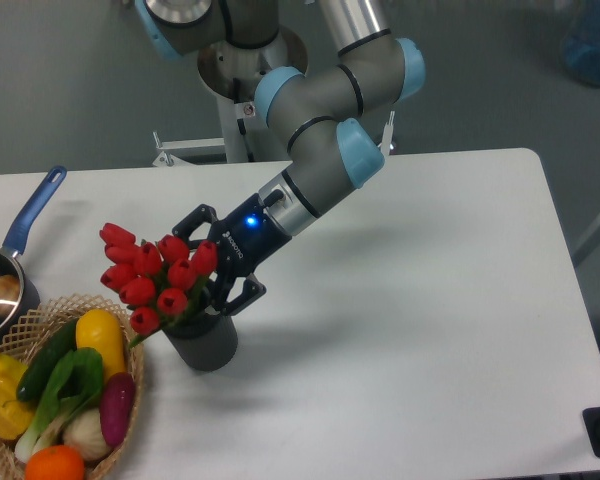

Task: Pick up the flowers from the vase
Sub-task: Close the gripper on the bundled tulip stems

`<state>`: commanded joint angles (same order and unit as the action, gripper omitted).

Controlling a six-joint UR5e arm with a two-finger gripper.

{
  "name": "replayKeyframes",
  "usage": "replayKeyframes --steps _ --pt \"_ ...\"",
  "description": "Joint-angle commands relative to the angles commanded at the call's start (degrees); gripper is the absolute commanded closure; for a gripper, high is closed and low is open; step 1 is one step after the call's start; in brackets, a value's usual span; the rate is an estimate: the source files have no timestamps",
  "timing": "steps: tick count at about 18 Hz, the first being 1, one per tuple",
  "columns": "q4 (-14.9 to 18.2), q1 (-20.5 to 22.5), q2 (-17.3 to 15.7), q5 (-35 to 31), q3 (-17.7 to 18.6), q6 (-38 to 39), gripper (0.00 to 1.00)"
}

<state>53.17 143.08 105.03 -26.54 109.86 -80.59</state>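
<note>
The flowers, a bunch of red tulip buds on green stems and leaves, sit in the short dark grey ribbed vase and lean out past its rim, away from my pincer. I have the black two-finger pincer angled down from the far side, right at the vase mouth. Its fingers stand on either side of the stems just above the rim, the buds spreading out just beyond the fingertips. The buds cover the fingertips, so I cannot tell whether they are clamped on the stems or standing slightly apart. A blue light glows on the pincer's wrist, just behind the fingers. Beyond the bouquet from the pincer, and nearer to me, a woven wicker basket holds coloured vegetables: yellow, green, purple and orange. Further out on that side, at the edge of my view, I see a steel saucepan with a blue handle. Everything stands on the white table.
</note>
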Motion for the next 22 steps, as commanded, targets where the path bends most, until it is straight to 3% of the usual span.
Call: replayKeyframes --steps 7,10,15,22 --pt "0.09 0.26 0.00 0.00 0.26 -0.26 0.42" --pt "0.09 0.35 -0.09 0.00 0.35 -0.26 0.56" --pt "0.09 0.35 -0.18 0.00 0.35 -0.26 0.63" --pt "0.18 0.79 -0.70 1.05 0.44 -0.26 0.62"
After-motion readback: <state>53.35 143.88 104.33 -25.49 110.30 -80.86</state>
